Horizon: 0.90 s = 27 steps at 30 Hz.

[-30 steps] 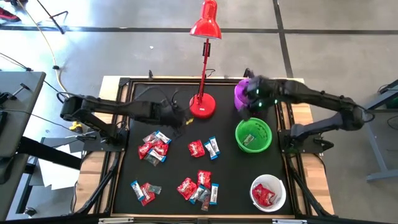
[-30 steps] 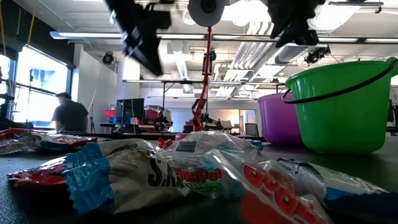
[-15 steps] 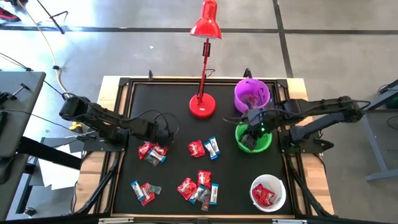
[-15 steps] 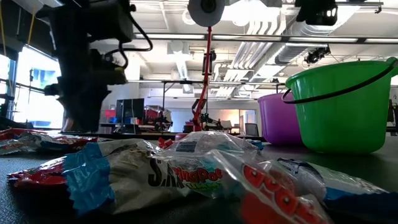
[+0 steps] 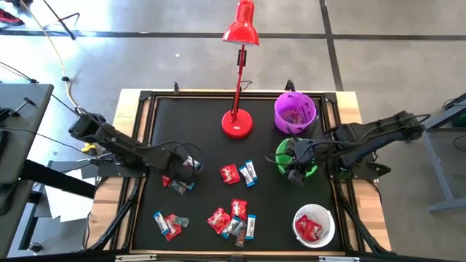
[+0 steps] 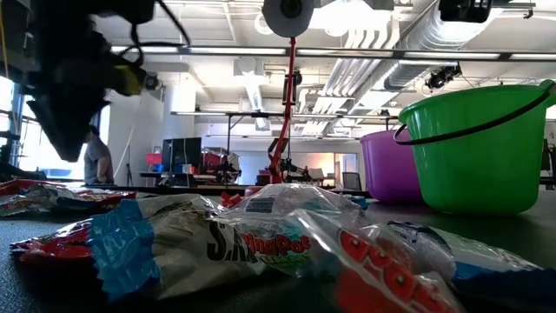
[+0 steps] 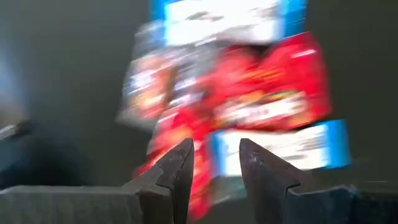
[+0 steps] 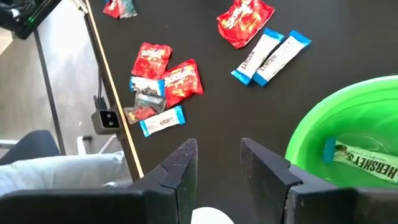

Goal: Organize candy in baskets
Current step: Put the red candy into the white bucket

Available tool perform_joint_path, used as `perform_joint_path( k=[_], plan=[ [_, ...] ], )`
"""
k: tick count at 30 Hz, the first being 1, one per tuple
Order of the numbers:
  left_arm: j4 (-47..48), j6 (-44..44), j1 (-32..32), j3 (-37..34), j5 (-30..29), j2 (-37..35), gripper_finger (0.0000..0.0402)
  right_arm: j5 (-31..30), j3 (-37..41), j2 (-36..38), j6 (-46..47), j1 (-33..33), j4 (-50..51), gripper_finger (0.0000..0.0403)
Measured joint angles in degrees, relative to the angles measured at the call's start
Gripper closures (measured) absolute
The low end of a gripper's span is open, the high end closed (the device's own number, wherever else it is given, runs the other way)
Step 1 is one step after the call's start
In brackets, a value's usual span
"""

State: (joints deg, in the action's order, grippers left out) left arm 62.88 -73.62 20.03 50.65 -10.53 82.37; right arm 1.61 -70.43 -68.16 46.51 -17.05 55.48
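1. High view: the left gripper (image 5: 182, 168) is now sitting over the pile (image 5: 178, 177) of red and blue-and-white candy on the mat's left side, having swung down from beside the lamp (image 5: 237, 125) a second ago.
2. Its wrist view is showing the fingers (image 7: 177, 168) standing a narrow gap apart with nothing between them, and red wrappers (image 7: 249, 93) lying just ahead — a pick looks about to start.
3. The right gripper (image 5: 295, 164) is hanging over the green basket (image 5: 309, 170), having come across from the purple basket (image 5: 295, 110); its fingers (image 8: 180, 168) are parted and empty.
4. A white bar (image 8: 364, 160) is lying inside the green basket, so that drop seems done.
5. The white basket (image 5: 314, 225) is holding red candy, while loose pieces (image 5: 231, 218) are remaining mid-mat — sorting is only partway along.
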Motion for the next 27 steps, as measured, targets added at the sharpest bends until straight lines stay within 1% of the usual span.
perform_joint_path(
  k=[2, 3, 6, 8, 12, 19, 23, 27],
  plan=[
    [6.00, -3.09, 1.76, 0.82, -0.10, -0.01, 0.0287, 0.03, 0.00, 0.00, 0.06, -0.64, 0.00, 0.0286],
    [7.43, -4.03, 2.74, 0.93, 0.34, -0.03, 0.0287, 0.03, 0.00, 0.00, 0.18, -0.89, 0.00, 0.0286],
    [7.00, -3.95, 5.71, 0.94, 3.79, -0.04, 0.0287, 0.02, 0.00, 0.00, 0.20, -1.35, 0.00, 0.0286],
    [7.08, -3.81, 7.54, 0.97, 4.98, -0.04, 0.0287, 0.00, 0.00, 0.00, 1.23, -1.39, 0.00, 0.0286],
    [7.90, -4.29, 9.72, 0.21, 2.77, -0.04, 0.0287, -2.88, 0.00, 0.00, 3.91, -1.39, -0.02, 0.0286],
    [0.35, -2.76, 9.59, -5.74, 2.53, -0.02, 0.0286, -5.68, 0.00, -0.02, 5.13, -1.31, -1.26, 0.0286],
    [-2.01, -3.08, 9.07, -9.85, 2.48, -0.02, 0.0286, -5.95, 0.00, -0.02, 5.13, -0.78, -4.06, 0.0286],
    [-7.70, -3.74, 8.01, -14.08, 3.73, -0.25, 0.0286, -5.97, 0.00, -0.02, 5.07, -0.03, -6.68, 0.0286]
  ],
)
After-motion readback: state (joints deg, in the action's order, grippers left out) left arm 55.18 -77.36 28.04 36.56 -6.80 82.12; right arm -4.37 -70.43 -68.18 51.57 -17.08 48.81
